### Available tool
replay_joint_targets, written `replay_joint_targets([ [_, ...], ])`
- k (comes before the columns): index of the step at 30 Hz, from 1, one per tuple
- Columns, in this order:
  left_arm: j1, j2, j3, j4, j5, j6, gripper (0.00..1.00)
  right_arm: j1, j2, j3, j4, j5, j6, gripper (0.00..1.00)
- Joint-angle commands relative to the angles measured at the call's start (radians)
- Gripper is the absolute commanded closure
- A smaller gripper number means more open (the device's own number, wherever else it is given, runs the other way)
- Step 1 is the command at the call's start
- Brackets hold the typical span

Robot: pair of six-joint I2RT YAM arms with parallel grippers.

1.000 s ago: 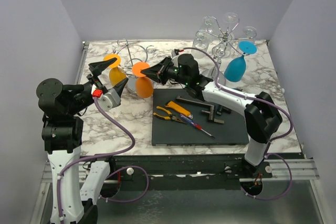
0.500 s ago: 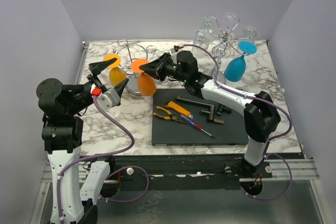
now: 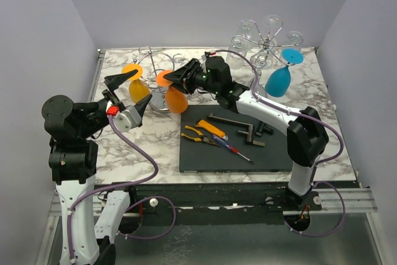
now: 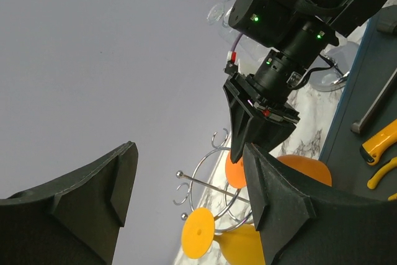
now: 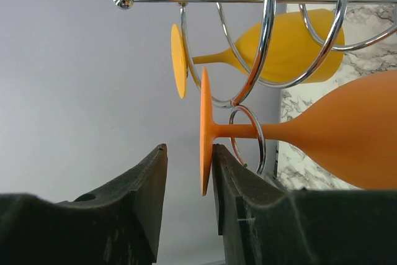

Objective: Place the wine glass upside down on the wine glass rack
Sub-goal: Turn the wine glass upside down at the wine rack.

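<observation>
Hanging foot-up, the orange stemmed wine glass (image 5: 335,134) has its stem through a ring of the chrome wire rack (image 5: 267,35). Its foot sits between the moderately parted fingers of the right gripper (image 5: 189,148), unclamped. The left gripper (image 4: 189,150) gapes wide, empty, well apart.

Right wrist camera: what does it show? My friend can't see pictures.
An orange wine glass lies sideways in the picture, its stem through a ring of the chrome rack, its flat foot between the open black fingers of the right gripper. A yellow glass hangs on the rack behind it.
</observation>
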State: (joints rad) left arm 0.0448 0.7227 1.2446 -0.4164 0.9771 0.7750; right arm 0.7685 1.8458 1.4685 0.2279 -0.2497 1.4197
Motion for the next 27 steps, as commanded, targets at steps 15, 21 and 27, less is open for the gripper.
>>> replay_joint_targets([
  [15, 0.006, -0.032, -0.019, 0.005, 0.034, -0.016, 0.25, 0.003, -0.006, 0.137, -0.199, 0.078, -0.099, 0.00],
  [21, 0.004, -0.041, -0.021, 0.005, 0.026, -0.013, 0.25, 0.004, 0.003, 0.201, -0.270, 0.082, -0.133, 0.00],
  [27, 0.006, -0.041, -0.027, 0.005, 0.010, -0.010, 0.25, 0.006, -0.029, 0.252, -0.381, 0.128, -0.196, 0.00],
])
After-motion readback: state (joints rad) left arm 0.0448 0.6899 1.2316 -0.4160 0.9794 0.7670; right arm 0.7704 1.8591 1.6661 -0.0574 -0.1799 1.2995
